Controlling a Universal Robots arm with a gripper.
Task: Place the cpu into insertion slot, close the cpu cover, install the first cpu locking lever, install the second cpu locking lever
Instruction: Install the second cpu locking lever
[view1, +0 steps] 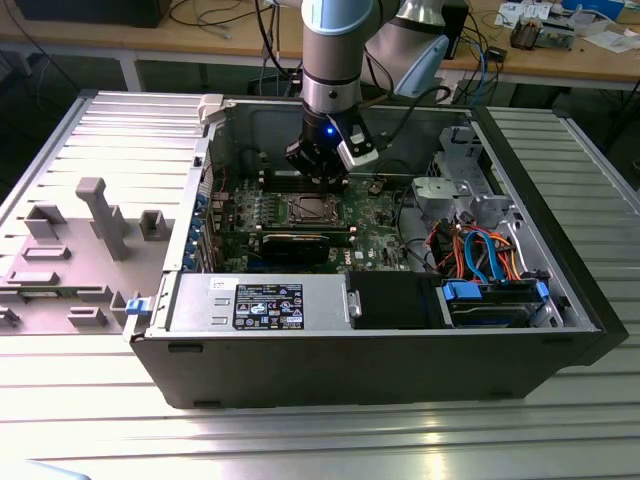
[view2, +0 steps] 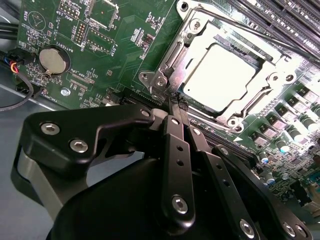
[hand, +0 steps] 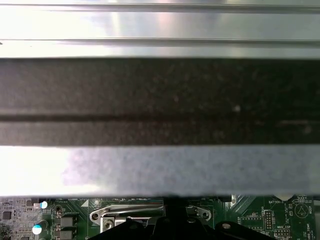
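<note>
**Tool fingers pinched together at the socket corner, chip seated and cover down**

Nearest in the second wrist view is the tool (view2: 172, 107), its black fingers (view2: 176, 150) drawn narrow with the tips together and nothing visibly held between them. The tips sit just beside the corner of the cpu cover (view2: 172, 55), at about 7 o'clock from the chip, close to the hinge and lever hardware there; whether they touch the metal I cannot tell.

Just beyond, the cpu (view2: 220, 77) lies flat in the insertion slot (view2: 250, 112), its pale metal top showing through the cover's square window. The cover looks to be lying over the chip, so the placing and closing steps appear done; whether either locking lever is latched I cannot make out.

Farther off, the green circuit board (view2: 125, 40) carries a round coin battery (view2: 52, 60) at about 9 o'clock from the socket. In the exterior view the tool (view1: 322, 178) hangs inside the open computer case (view1: 300, 350), directly above the socket (view1: 308, 208), and the case rests on a ribbed metal counter (view1: 560, 430).

On handling, as a judgement: the chip is light, stiff and fragile on its underside, best left alone now. The cover and levers are thin springy metal, likely slippery, and better pushed at their free ends than gripped mid-span.
</note>
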